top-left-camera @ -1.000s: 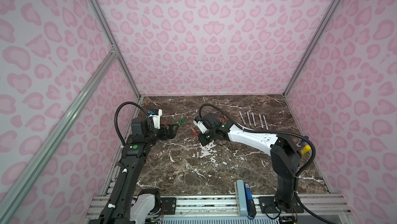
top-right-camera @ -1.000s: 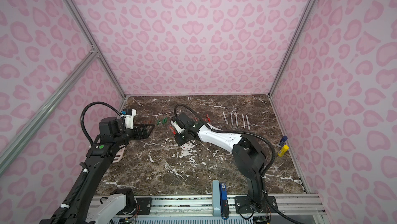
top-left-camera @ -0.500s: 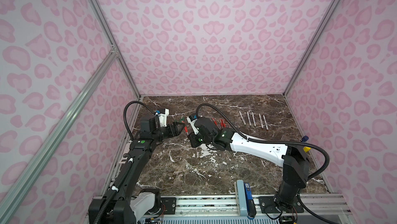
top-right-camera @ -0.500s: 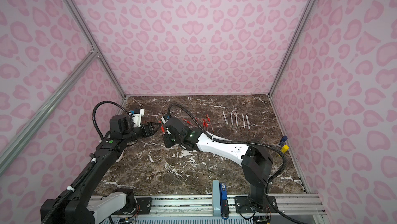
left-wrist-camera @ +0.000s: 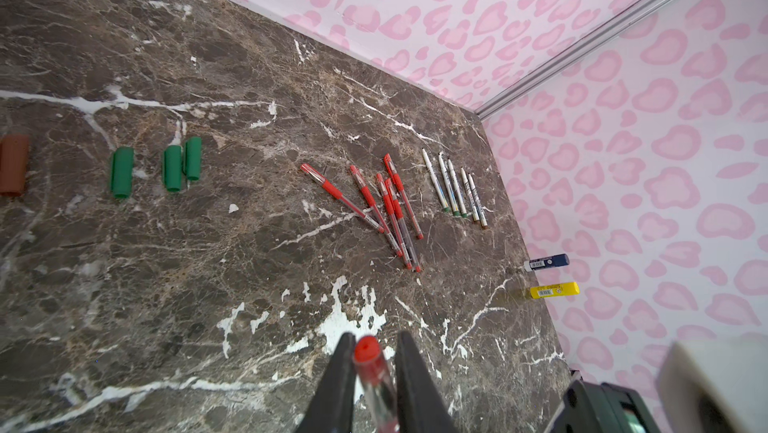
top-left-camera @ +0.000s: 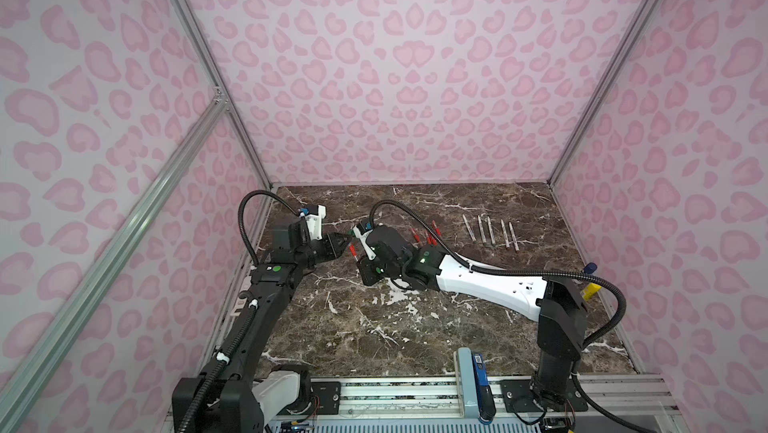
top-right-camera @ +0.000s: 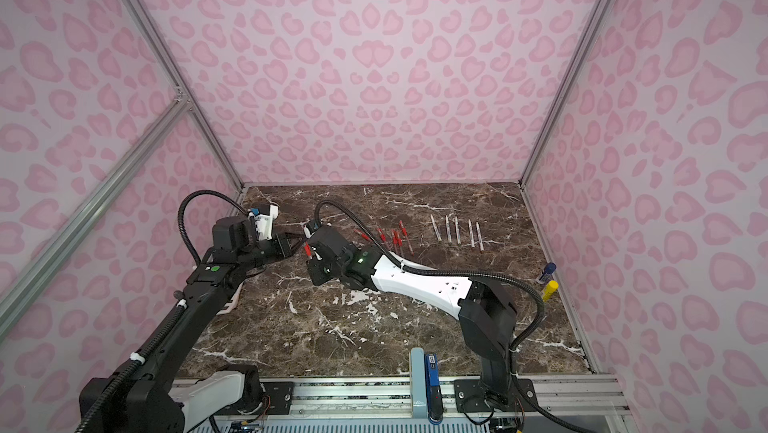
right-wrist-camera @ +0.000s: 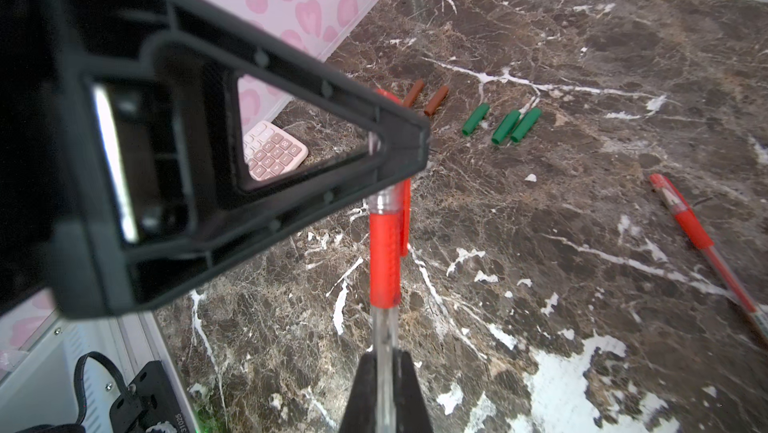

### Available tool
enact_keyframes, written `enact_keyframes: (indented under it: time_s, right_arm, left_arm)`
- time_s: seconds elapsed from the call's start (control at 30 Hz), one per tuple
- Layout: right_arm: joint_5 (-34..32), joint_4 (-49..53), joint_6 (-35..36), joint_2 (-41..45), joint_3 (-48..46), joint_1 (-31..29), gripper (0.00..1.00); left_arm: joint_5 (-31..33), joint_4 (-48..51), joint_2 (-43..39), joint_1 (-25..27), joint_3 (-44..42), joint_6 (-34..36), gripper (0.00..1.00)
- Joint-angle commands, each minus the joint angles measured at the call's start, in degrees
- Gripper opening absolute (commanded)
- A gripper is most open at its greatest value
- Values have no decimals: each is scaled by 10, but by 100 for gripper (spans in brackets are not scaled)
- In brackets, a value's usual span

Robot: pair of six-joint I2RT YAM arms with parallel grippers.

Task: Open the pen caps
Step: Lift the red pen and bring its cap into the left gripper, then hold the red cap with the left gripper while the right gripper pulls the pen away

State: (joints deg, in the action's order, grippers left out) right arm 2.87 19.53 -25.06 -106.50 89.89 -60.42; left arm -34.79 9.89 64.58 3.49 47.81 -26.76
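The brown marble desk [top-left-camera: 415,327] fills the floor of the pink-walled booth. The right arm [top-left-camera: 490,285] stretches across the middle and meets the left arm [top-left-camera: 266,306] above the desk's left rear part. A pink calculator [right-wrist-camera: 274,152] lies by the left wall.

The right gripper [right-wrist-camera: 384,354] has its jaws clamped on the clear barrel of a red pen [right-wrist-camera: 384,260], which is held in the air between the two arms. The left gripper [left-wrist-camera: 374,334] has its jaws drawn in narrow on that pen's red cap [left-wrist-camera: 368,354], and the cap is on the pen.

Further right on the desk lie a loose bunch of red pens [left-wrist-camera: 386,202], caps on, and a row of five white pens [left-wrist-camera: 453,186]. A blue-capped tube [left-wrist-camera: 546,262] and a yellow tube [left-wrist-camera: 555,289] rest by the right wall.

Toward the left rear, three green caps [left-wrist-camera: 173,168] and two brown caps [right-wrist-camera: 436,100] lie loose on the desk, well apart from the pens.
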Motion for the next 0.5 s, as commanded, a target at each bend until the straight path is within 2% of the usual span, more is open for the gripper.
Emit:
enact_keyframes:
  time_s: [0.0, 0.03, 0.13, 0.27, 0.33, 0.47]
  right_arm:
    - [12, -11, 8, -3, -5, -2, 0]
    - [13, -3, 8, -6, 2, -2, 0]
    - [15, -12, 8, -3, 0, -4, 3]
    - [23, -12, 17, -16, 11, -2, 24]
    - [25, -7, 22, -26, 24, 0, 29]
    - [55, -24, 16, -44, 31, 14, 29]
  left_arm:
    - [8, -19, 1, -1, -2, 4, 10]
    - [8, -15, 2, -1, -1, 4, 4]
    - [10, -11, 0, -2, 1, 8, 4]
    - [2, -18, -5, -2, -6, 5, 4]
    - [2, -12, -6, -2, -4, 5, 4]
    - [2, -22, -9, -2, -14, 1, 4]
